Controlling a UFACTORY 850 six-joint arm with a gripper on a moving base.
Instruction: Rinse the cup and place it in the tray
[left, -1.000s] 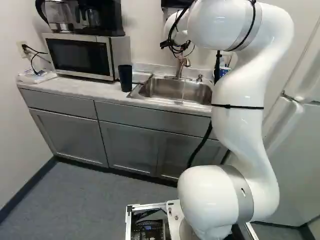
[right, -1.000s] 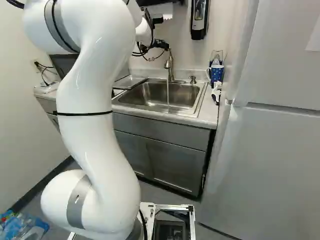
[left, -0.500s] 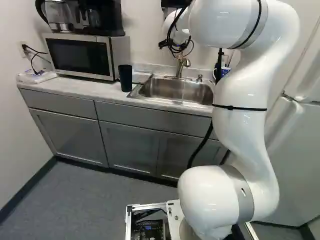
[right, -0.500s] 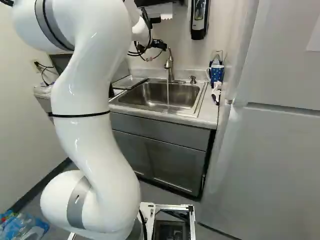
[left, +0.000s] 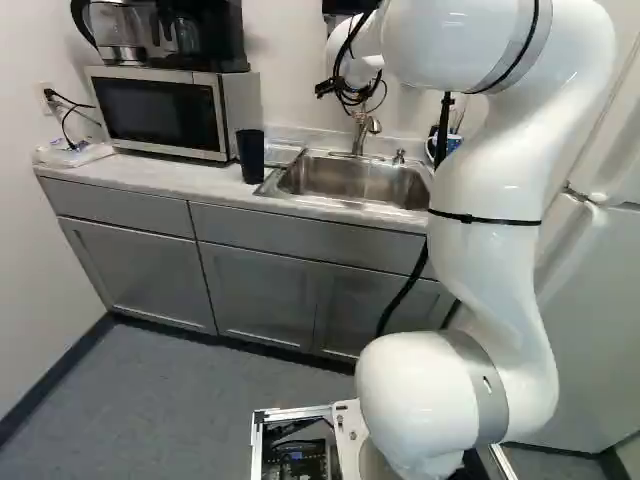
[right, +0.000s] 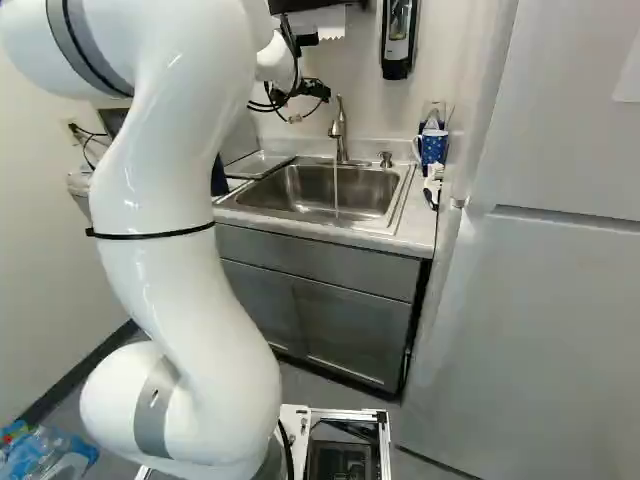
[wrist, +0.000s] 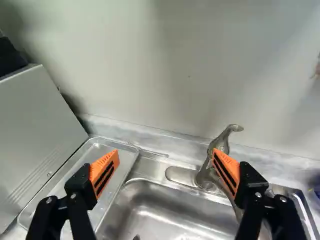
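My gripper (wrist: 166, 152), fingers apart, has seemingly edged left near the running faucet (right: 340, 130); I judge the dark tumbler (left: 250, 157) next.

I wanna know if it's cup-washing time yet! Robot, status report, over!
Gripper open, empty, near the sink. Dark cup on the counter, outside the tray. Faucet running; may crowd one finger.

A polished metal faucet (wrist: 217, 147) and shiny, smooth metal sink (wrist: 160, 200) gleam with a glossy metal tray (wrist: 95, 150), against a smooth, stone-look surface (left: 190, 178), satin-finish cabinet doors (left: 265, 290), a matt dark cup (left: 250, 155) and the robot arm's (left: 485, 260) smooth, glossy white shell.
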